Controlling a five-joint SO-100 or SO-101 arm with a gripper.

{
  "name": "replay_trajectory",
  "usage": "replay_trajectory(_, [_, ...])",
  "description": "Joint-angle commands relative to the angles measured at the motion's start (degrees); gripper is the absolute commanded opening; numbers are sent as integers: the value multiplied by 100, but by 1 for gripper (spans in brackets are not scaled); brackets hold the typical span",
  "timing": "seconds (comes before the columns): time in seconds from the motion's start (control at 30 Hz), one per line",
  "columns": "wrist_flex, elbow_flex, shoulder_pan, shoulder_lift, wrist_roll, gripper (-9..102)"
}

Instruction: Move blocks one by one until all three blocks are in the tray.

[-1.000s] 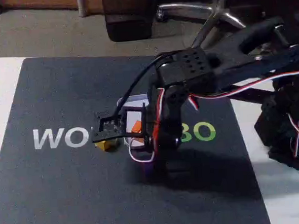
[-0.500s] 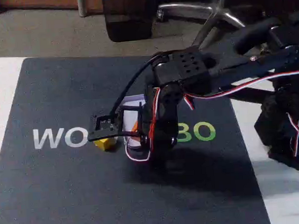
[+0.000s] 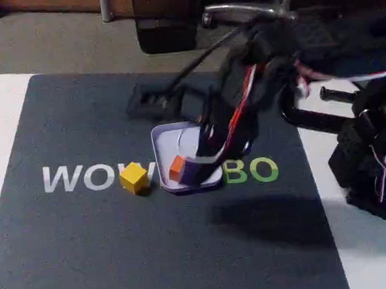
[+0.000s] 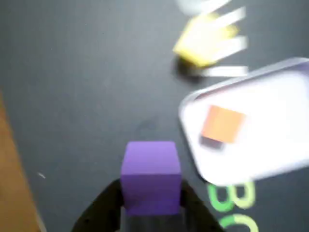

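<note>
The gripper (image 4: 150, 205) pinches the purple block (image 4: 150, 175), held above the mat for carrying to the tray (image 4: 270, 159), where the orange block (image 4: 222, 124) sits.

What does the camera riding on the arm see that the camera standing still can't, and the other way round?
The wrist view alone shows, close up, the black claw gripping the small matte purple cube on both sides. The fixed view alone shows the whole black arm with its wires, the white table edge and the floor behind. Both show the small matte yellow cube on the dark mat, outside the tray, and the small matte orange cube inside the pale shallow tray.
</note>
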Motion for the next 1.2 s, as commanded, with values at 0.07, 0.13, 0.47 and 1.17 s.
replay_trajectory(0.07, [-185, 589, 914, 1204, 149, -8])
replay_trajectory(0.13, [-246, 800, 1248, 1257, 149, -8])
replay_trajectory(0.47, [-800, 1362, 1925, 1230, -97, 2])
replay_trajectory(1.17, [-923, 1239, 738, 1046, -923, 21])
